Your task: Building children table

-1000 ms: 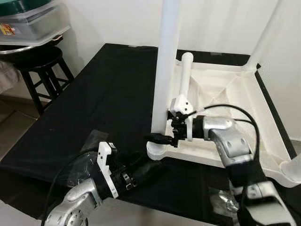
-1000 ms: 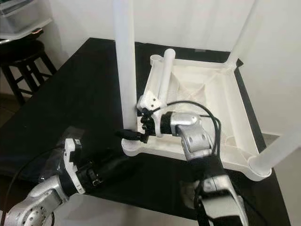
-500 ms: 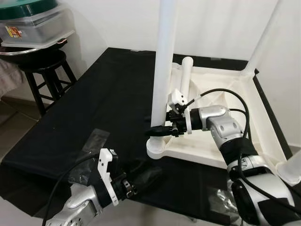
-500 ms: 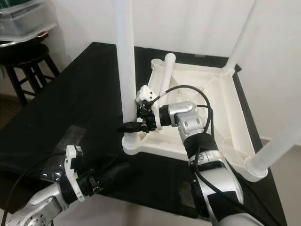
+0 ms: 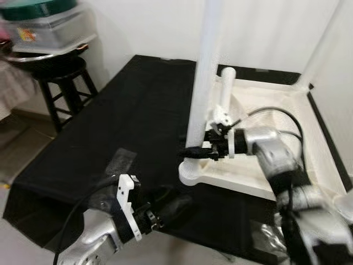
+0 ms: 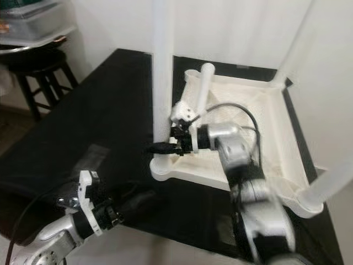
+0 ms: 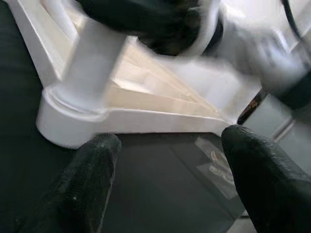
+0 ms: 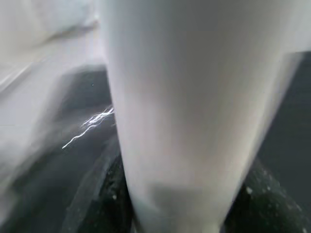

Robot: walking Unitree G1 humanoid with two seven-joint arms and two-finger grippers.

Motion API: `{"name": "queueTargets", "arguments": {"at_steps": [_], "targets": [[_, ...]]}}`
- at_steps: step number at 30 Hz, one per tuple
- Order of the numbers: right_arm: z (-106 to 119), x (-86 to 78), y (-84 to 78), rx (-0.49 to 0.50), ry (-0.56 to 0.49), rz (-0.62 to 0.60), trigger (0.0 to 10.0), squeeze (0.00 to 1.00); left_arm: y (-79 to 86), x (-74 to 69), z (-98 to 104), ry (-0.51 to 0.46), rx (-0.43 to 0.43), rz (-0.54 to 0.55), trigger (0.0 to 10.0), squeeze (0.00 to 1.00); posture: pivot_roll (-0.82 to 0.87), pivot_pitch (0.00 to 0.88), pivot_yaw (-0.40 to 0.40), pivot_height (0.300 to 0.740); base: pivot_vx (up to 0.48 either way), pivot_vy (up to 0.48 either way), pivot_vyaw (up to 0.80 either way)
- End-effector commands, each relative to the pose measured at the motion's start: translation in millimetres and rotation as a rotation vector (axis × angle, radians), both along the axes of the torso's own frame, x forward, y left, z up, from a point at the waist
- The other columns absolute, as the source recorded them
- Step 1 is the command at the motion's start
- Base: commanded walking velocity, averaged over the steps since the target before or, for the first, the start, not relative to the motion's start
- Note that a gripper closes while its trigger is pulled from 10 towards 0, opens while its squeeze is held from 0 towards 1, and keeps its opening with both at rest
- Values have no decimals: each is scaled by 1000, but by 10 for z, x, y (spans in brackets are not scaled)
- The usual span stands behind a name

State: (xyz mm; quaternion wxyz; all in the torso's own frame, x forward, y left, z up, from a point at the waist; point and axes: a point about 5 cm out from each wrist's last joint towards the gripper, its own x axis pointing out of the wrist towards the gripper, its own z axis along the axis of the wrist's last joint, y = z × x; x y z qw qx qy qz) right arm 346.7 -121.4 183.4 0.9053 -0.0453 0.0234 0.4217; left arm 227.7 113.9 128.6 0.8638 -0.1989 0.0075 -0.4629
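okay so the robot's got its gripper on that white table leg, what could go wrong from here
Three risks, judging from this moment:

1. The right gripper closes on the upright leg low down, near its corner socket. The tall leg could tip or come unseated if pushed sideways.
2. That corner of the upturned tabletop sits well back from the black table's front edge, but a shove might still slide it.
3. The left gripper hangs open and apart, so nothing braces the tabletop.

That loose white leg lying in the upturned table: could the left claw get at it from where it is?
Probably not easily. The left claw sits low at the black table's near edge, while the loose leg lies beyond the upright leg and the right claw working at it.
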Motion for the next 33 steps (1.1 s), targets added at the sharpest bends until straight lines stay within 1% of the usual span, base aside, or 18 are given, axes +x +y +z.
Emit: {"name": "queueTargets", "arguments": {"at_steps": [1,3,4,5,6,7,9,11,12,14,15,20,24,25,26,27,29,33], "targets": [[-482,-161,-247,-104,195,-459,0,0,13,-8,18,-7,-5,1,10000,0,0,132,-33,740,0,0,0],[-616,-442,-183,-57,244,-706,0,0,26,8,30,-9,-6,2,10000,0,3,134,-31,740,0,0,0],[-639,-538,-1,-36,275,-599,0,0,23,13,33,-9,-6,0,10000,0,3,134,-31,740,0,0,0],[-639,-538,-1,-36,275,-599,0,0,23,13,33,-9,-6,0,10000,0,3,134,-31,740,0,0,0],[-573,-530,242,-99,212,-422,0,0,23,24,25,-10,2,-7,10000,0,2,119,-22,740,0,0,0],[-573,-530,242,-99,212,-422,0,0,23,24,25,-10,2,-7,10000,0,2,119,-22,740,0,0,0],[-541,-411,459,-145,172,-231,0,0,8,49,23,-13,5,-13,10000,0,5,112,-32,740,0,0,0],[-526,-363,468,-148,164,-221,0,0,6,53,25,-14,4,-10,10000,0,5,112,-32,740,0,0,0],[-489,-371,469,-122,190,-253,10000,0,12,53,27,-13,0,4,10000,0,13,112,-34,740,0,0,0],[-434,-390,474,-79,206,-265,10000,0,23,52,28,-13,-1,17,10000,0,14,111,-35,740,0,0,0],[-365,-420,487,-45,224,-242,10000,1000,27,53,29,-13,-1,20,10000,0,15,110,-35,740,0,0,0],[-264,-417,486,-16,208,-183,10000,1000,27,54,31,-13,-1,18,10000,0,11,112,-35,740,0,0,0],[-8,-373,427,7,112,27,10000,1000,12,59,36,-14,-2,7,10000,0,5,113,-34,740,0,0,0],[109,-326,348,-12,49,138,10000,835,2,62,38,-15,-3,3,10000,0,7,115,-35,740,0,0,0],[109,-326,348,-12,49,138,10000,835,2,62,38,-15,-3,3,10000,0,7,115,-35,740,0,0,0],[178,-248,248,-71,8,267,10000,0,-7,60,40,-14,-5,2,10000,0,12,120,-33,740,0,0,0],[244,-147,112,-161,0,410,10000,0,-13,51,41,-14,-6,3,10000,0,21,123,-38,740,0,0,0],[272,-71,90,-204,8,455,10000,0,-11,41,40,-13,-6,5,10000,0,32,123,-41,740,0,0,0]]}}
